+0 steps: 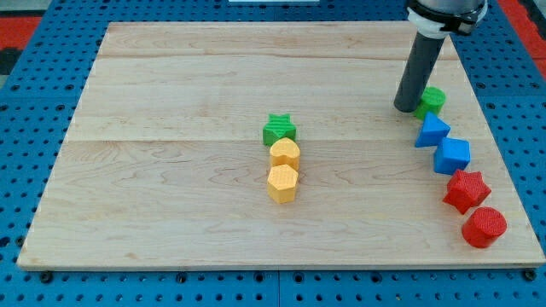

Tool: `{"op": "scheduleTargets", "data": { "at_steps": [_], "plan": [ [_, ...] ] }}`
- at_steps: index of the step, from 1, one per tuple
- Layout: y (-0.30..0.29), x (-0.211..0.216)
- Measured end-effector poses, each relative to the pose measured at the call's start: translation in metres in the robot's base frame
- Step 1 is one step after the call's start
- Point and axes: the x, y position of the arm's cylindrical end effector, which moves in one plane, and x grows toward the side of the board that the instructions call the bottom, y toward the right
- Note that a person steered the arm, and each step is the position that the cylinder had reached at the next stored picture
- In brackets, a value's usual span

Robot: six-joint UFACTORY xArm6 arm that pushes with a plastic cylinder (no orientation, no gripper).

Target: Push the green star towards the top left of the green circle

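The green star (279, 129) lies near the board's middle, touching the top of a yellow heart-like block (285, 153). The green circle (431, 101) lies at the view's right, near the board's right edge. My tip (405, 107) stands on the board just left of the green circle, touching or almost touching it. The rod partly hides the circle's left side. The tip is far to the right of the green star.
A yellow hexagon (282, 182) sits below the yellow heart. Down the right edge run a blue triangle (432, 131), a blue cube (452, 155), a red star (466, 190) and a red circle (485, 226). The wooden board (171, 170) lies on a blue pegboard.
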Motion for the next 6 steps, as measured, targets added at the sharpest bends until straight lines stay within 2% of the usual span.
{"op": "scheduleTargets", "data": {
  "at_steps": [1,2,4,6],
  "plan": [
    [-0.023,0.004],
    [-0.101,0.010],
    [-0.199,0.010],
    [-0.249,0.079]
  ]
}}
